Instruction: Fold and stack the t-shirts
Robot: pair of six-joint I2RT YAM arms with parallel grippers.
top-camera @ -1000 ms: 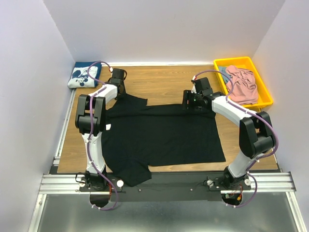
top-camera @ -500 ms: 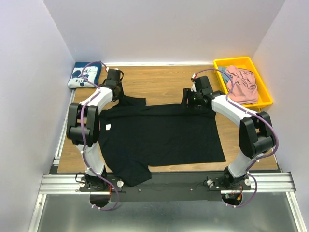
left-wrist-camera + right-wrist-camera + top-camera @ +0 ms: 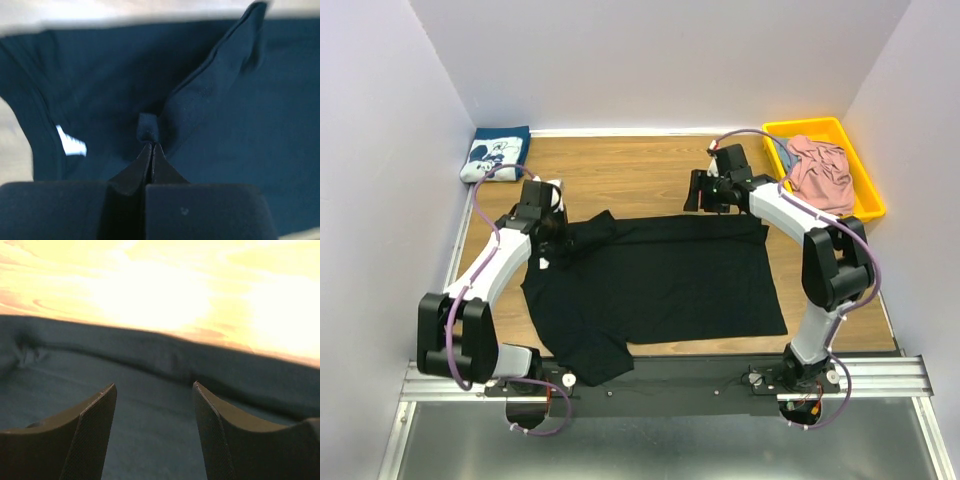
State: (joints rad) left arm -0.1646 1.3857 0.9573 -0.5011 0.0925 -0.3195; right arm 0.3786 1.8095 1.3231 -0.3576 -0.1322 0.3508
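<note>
white tag (image 3: 70, 142) on black t-shirt (image 3: 660, 280) – too blurred to read. four shirts counted: black t-shirt spread on table (image 3: 640, 170), long axis left-right; navy t-shirt (image 3: 495, 155) folded, far-left corner; pink t-shirt (image 3: 820, 170) and a blue one heaped in yellow bin (image 3: 810, 127). left hand (image 3: 151, 150) clamped tight on a raised fold of the black t-shirt. right hand (image 3: 154, 387) spread wide, holding nothing – over its far edge.

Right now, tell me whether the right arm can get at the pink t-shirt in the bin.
Probably yes. The right gripper is open and empty above the far edge of the black t-shirt; the pink t-shirt lies uncovered in the yellow bin beside it.
</note>
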